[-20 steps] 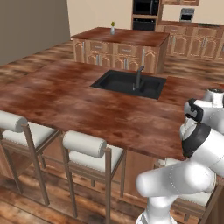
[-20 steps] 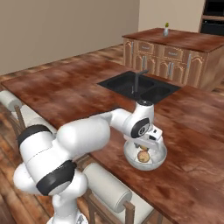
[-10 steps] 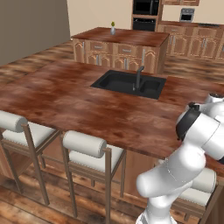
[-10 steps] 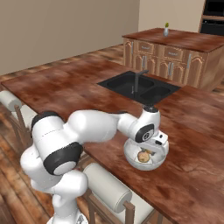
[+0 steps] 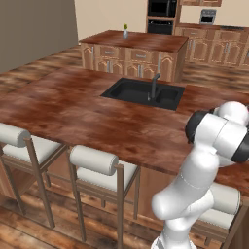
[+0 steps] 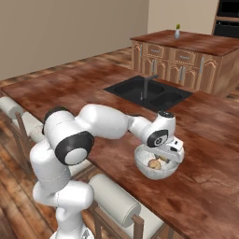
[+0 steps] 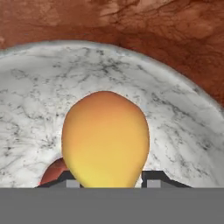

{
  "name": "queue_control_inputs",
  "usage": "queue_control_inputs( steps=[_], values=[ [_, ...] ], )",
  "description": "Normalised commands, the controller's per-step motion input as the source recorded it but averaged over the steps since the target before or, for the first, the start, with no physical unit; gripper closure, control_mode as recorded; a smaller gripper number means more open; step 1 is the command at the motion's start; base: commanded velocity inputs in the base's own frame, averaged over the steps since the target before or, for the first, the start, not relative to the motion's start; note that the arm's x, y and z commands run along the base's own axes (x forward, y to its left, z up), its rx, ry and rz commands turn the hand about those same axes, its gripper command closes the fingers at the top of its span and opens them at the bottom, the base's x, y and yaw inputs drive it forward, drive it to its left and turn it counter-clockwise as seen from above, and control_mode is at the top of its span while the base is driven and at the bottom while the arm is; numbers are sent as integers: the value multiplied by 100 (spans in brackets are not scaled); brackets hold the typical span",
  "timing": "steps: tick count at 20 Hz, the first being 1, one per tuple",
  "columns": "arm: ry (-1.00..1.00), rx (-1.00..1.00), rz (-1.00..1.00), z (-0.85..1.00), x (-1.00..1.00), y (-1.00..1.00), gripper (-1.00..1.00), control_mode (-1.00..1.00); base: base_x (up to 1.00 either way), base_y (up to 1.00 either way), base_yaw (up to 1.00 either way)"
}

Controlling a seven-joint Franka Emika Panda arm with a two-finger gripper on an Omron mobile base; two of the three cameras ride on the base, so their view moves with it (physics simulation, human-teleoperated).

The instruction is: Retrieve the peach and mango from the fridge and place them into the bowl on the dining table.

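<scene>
So I've got the arm stretched out over the table (image 6: 70, 88) with the gripper (image 7: 109, 183) dipped down into the bowl (image 6: 145, 170), which sits on the near right part of the table, near side of the sink (image 6: 149, 93).

From the hand view, the mango (image 7: 105, 140) is right between the 2 finger tips, sitting low inside the bowl. The tips stand just beside it on either side, but I honestly can't tell whether they're pinching it or have let go. Could be either, the view is too tight.

Tucked behind the mango's lower left there's a bit of reddish fruit showing, which I'm reading as the peach (image 7: 54, 173). It's down in the bowl too, touching or nearly touching the mango. In the right base view I can make out something pale orange in the bowl under the hand, but it's too small to say more.

Progress, as I'd judge it: basically at the end. Peach looks delivered, mango is in the bowl or as good as. What's left is making sure the fingers are clear of the mango and lifting the hand out without knocking either fruit or nudging the bowl.
</scene>
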Motion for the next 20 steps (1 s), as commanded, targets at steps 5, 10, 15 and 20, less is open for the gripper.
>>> queue_control_inputs(
  steps=[5, 10, 15, 20],
  values=[
    [-6, 0, 0, 52, -80, 0, -100, -100, 0, 0, 0],
    [-3, -4, 0, 98, -78, 15, -100, -100, 0, 0, 0],
    [-4, -15, 1, 88, -93, 57, -100, -100, 0, 0, 0],
    [-14, -26, 3, 46, -99, 98, -100, -100, 0, 0, 0]
  ],
)
